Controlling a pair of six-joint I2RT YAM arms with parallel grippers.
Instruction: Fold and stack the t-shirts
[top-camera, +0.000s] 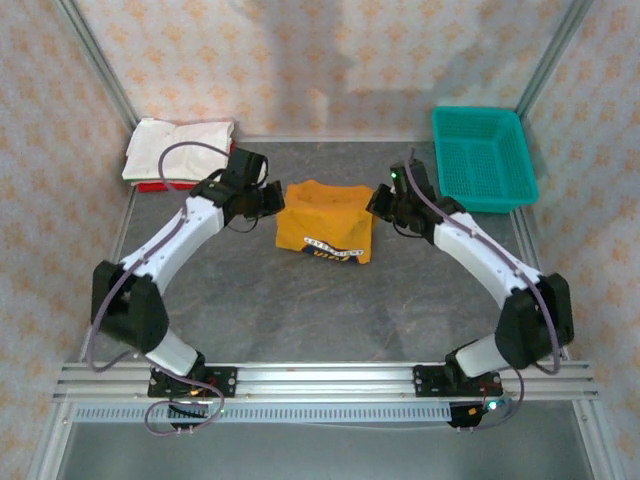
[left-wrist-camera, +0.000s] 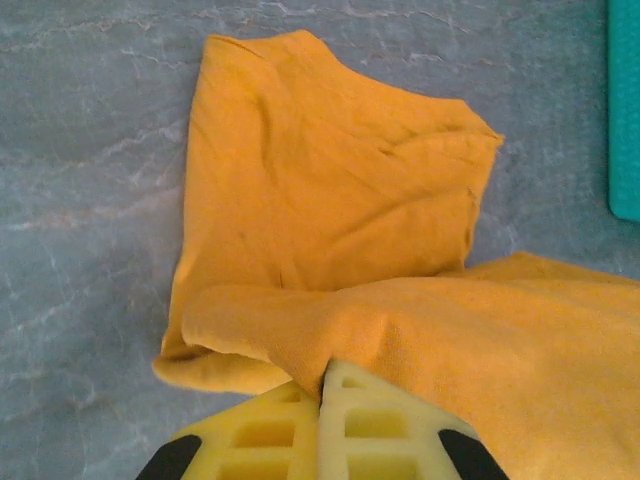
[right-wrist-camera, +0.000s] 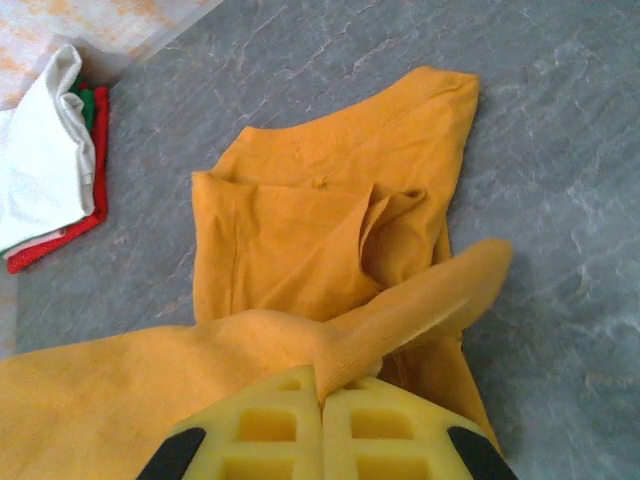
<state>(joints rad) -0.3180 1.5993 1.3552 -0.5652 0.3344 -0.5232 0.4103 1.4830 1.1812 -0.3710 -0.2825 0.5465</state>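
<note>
The left arm (top-camera: 175, 235) and the right arm (top-camera: 480, 250) have white link shells and black joint housings, with a thin light purple cable (top-camera: 185, 146) looping beside each. The left gripper (left-wrist-camera: 323, 372) and right gripper (right-wrist-camera: 321, 380) carry yellow plastic fingers (left-wrist-camera: 375, 430) with rectangular cut-outs and black corner patches.

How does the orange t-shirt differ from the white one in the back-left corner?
Colour: the orange t-shirt carries a dark print; the white t-shirt looks plain. Place: orange lies mid-table, white sits in the corner atop a red t-shirt. State: orange is pinched by the left gripper and right gripper, mid-fold; white lies folded, untouched. Both are soft cloth.
</note>
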